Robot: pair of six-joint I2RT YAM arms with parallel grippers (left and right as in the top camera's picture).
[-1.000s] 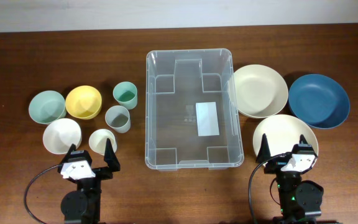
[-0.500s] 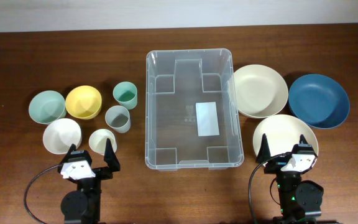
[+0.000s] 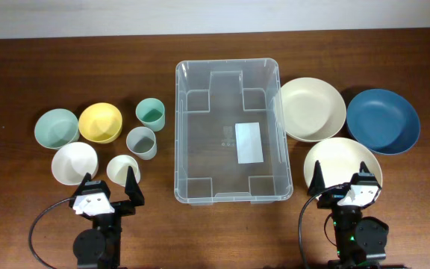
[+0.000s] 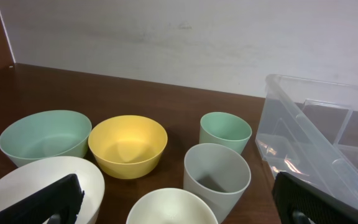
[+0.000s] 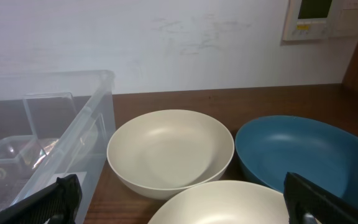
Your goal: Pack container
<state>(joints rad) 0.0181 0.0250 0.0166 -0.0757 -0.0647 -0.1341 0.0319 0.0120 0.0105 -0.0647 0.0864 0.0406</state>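
Compared with the frames of the preceding second: no difference found in any position.

Located the container (image 3: 176,134) at the middle of the table (image 3: 51,67), upright, long side running away from the arms, with a white label (image 3: 249,142) on its bottom.

Noted the left gripper (image 3: 109,181) at the near edge, left of the container, jaws spread wide and clamped on nothing, unmoved. Confirmed in the left wrist view, with the fingers (image 4: 48,202) far apart at the lower corners.

Noted the right gripper (image 3: 341,173) at the near edge, right of the container, likewise spread wide and holding nothing, unmoved.

Counted six vessels left of the container, all as before:
- mint bowl (image 3: 57,127), with yellow bowl (image 3: 100,122) just beside it
- white bowl (image 3: 74,162) and cream cup (image 3: 122,168) nearest the left gripper
- grey cup (image 3: 141,141) and green cup (image 3: 150,113) closest to the container wall

Counted three right of it:
- far cream bowl (image 3: 313,109), just beside the rim
- blue bowl (image 3: 383,121), farther right
- near cream bowl (image 3: 342,157), partly under the right gripper as seen from overhead
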